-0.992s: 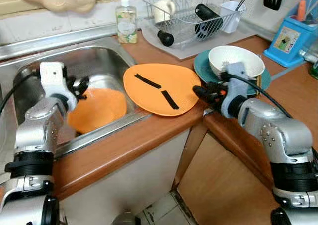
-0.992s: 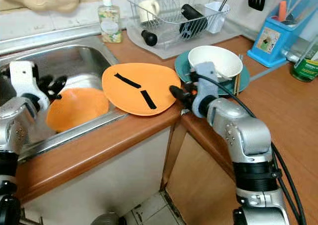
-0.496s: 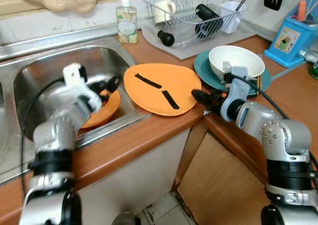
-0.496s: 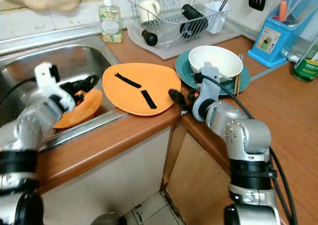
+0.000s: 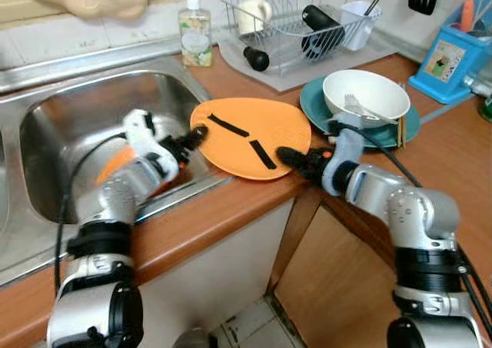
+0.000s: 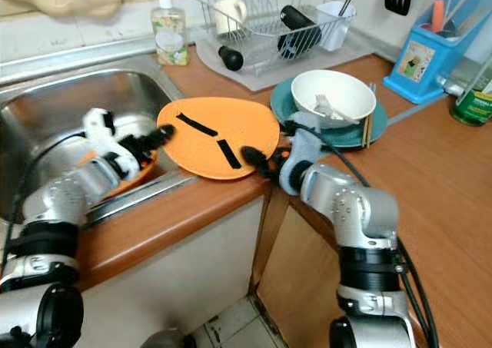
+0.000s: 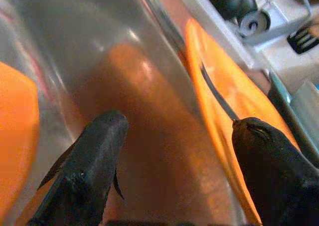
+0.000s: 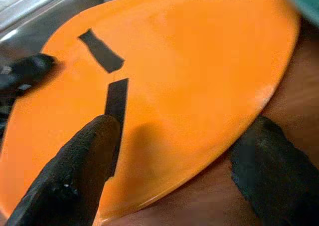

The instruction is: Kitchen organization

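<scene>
Grippers, two, both spread open, both at the large orange plate (image 5: 250, 137) with two black strips that lies on the wooden counter (image 5: 192, 225) and overhangs the sink (image 5: 69, 125) edge.

Right gripper (image 5: 294, 160): you see its fingers parted wide across the plate's near rim, one finger (image 8: 79, 161) over the plate's face beside a black strip, the other (image 8: 269, 166) off the rim above the counter. Nothing clamped.

Left gripper (image 5: 188, 140): fingers apart at the plate's sink-side edge, one fingertip (image 7: 264, 151) at the plate rim, the other (image 7: 94, 146) over the steel basin wall. Nothing held. A second orange plate (image 5: 115, 164) lies in the basin beneath this arm.

Also logged: white bowl (image 5: 365, 94) with a fork, on a teal plate (image 5: 315, 102), just beyond the right gripper; dish rack (image 5: 300, 21); soap bottle (image 5: 194, 33); blue utensil holder (image 5: 450, 60).

Change against one second ago: your left gripper has come from above the basin plate across to the big plate's edge; your right gripper has advanced from the plate's far-right rim along its near side.
</scene>
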Motion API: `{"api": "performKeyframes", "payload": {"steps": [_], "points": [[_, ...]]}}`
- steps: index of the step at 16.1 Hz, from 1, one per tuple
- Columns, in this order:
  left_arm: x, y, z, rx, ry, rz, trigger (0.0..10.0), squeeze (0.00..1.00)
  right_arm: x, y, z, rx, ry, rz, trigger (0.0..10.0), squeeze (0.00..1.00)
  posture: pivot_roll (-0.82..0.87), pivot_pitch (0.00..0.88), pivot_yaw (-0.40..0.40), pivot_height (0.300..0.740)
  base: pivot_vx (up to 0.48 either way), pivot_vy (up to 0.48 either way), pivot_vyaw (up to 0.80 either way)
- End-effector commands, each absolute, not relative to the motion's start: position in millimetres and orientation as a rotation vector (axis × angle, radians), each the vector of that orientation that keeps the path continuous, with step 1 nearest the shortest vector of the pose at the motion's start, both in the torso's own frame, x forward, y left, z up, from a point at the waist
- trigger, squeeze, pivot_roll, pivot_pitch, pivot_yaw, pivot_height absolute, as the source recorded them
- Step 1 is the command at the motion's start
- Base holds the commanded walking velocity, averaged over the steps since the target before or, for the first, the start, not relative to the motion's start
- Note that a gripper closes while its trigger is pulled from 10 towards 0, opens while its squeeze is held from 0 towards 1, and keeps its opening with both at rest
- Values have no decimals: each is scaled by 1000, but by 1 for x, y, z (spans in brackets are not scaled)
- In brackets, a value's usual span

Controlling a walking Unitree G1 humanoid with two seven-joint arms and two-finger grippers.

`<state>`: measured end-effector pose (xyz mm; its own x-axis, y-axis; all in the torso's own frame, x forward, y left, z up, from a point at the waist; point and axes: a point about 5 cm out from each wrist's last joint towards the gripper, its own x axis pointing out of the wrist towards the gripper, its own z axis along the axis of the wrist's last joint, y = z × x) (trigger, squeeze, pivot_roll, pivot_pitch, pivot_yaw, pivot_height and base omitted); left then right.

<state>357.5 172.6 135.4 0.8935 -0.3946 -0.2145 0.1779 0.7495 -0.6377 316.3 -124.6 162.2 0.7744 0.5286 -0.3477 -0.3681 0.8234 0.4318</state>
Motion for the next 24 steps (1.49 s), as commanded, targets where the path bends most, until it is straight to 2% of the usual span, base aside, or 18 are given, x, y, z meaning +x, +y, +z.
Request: {"api": "performKeyframes", "payload": {"steps": [1,3,4,5,6,12,16,20,24], "points": [[361,168,140,-646,350,-343,10000,0,319,-118,171,362,453,543,10000,0,-2,0,26,740,0,0,0],[360,161,137,-727,376,-396,10000,0,318,-112,174,378,434,579,10000,0,-6,0,32,740,0,0,0],[359,159,139,-761,364,-421,9020,0,317,-111,175,381,428,589,10000,0,-6,0,33,740,0,0,0],[359,158,140,-778,345,-442,4902,0,317,-110,175,383,425,595,10000,0,-6,0,33,740,0,0,0],[359,159,143,-810,307,-451,0,0,316,-109,175,385,422,600,10000,0,-4,0,33,740,0,0,0],[356,171,149,-877,216,-448,0,0,316,-109,176,375,396,610,10000,0,-1,0,34,740,0,0,0],[355,175,141,-862,239,-391,0,0,303,-117,185,207,279,706,10000,0,2,0,30,740,0,0,0],[357,175,142,-889,228,-376,0,0,284,-134,191,63,244,784,10000,0,-10,0,35,740,0,0,0],[357,181,149,-950,191,-370,0,0,271,-142,198,9,220,848,10000,0,-10,0,35,740,0,0,0]]}}
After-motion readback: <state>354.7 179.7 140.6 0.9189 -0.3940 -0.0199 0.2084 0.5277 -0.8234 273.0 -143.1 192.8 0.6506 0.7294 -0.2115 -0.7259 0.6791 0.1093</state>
